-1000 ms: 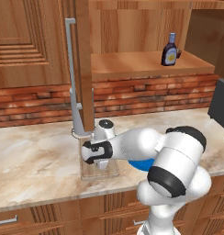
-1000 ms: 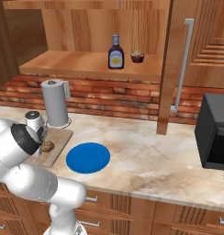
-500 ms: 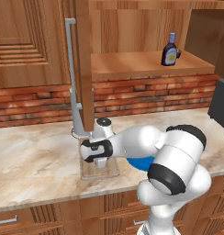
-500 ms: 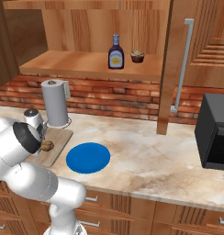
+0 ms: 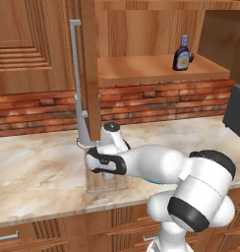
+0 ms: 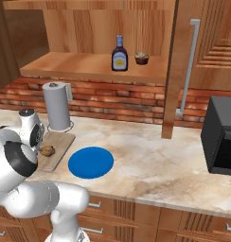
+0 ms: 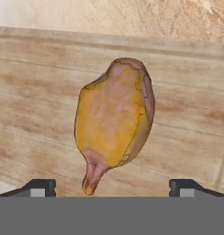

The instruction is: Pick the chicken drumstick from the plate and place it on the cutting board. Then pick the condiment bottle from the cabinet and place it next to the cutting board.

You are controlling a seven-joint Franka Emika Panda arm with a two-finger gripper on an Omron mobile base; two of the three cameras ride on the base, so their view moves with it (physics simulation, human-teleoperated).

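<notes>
The golden-brown chicken drumstick [image 7: 114, 124] lies on the light wooden cutting board [image 7: 40, 92], bone end toward the hand. My gripper [image 7: 113, 188] hangs just above it, open, with the fingertips [image 7: 38, 187] spread wide on either side and touching nothing. From the right base view the drumstick [image 6: 47, 151] rests on the cutting board [image 6: 59, 143], and the blue plate [image 6: 91, 162] sits bare to its right. The condiment bottle [image 6: 119, 54] stands upright on the cabinet shelf [image 6: 75, 64]; it is also in the left base view [image 5: 181, 53].
A dark cupcake-like object [image 6: 142, 58] sits right of the bottle. A paper towel roll [image 6: 57, 106] stands behind the board. A black microwave [image 6: 224, 137] occupies the counter's right end. The cabinet door's long grey handle [image 5: 77, 88] hangs above the hand.
The hand has risen a little and tilted over the board. The drumstick lies in the same spot on the board.
</notes>
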